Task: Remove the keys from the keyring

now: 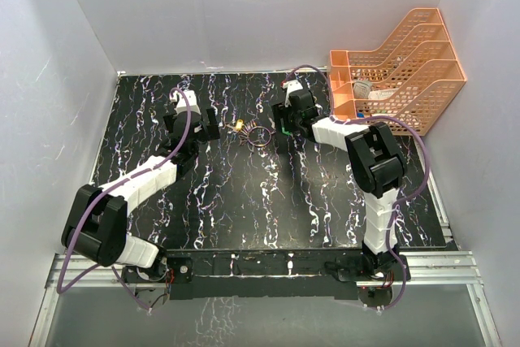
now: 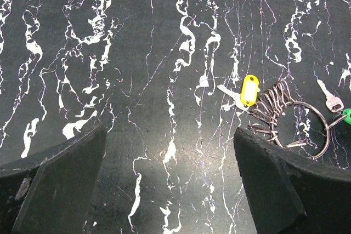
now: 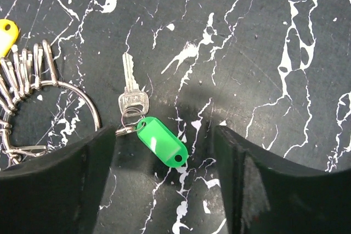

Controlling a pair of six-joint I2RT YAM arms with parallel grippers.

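Observation:
The keyring lies flat on the black marbled table, a thin silvery ring carrying several small wire loops and keys. A yellow tag with a silver key sits at its left. A green tag with a silver key sits at its right. My left gripper is open and empty, just left of the ring, whose edge passes behind its right finger. My right gripper is open, low over the table, with the green tag between its fingers. The ring lies beside its left finger.
An orange mesh file organizer stands at the back right, close behind the right arm. White walls enclose the table on three sides. A metal rail runs along the near edge at the arm bases.

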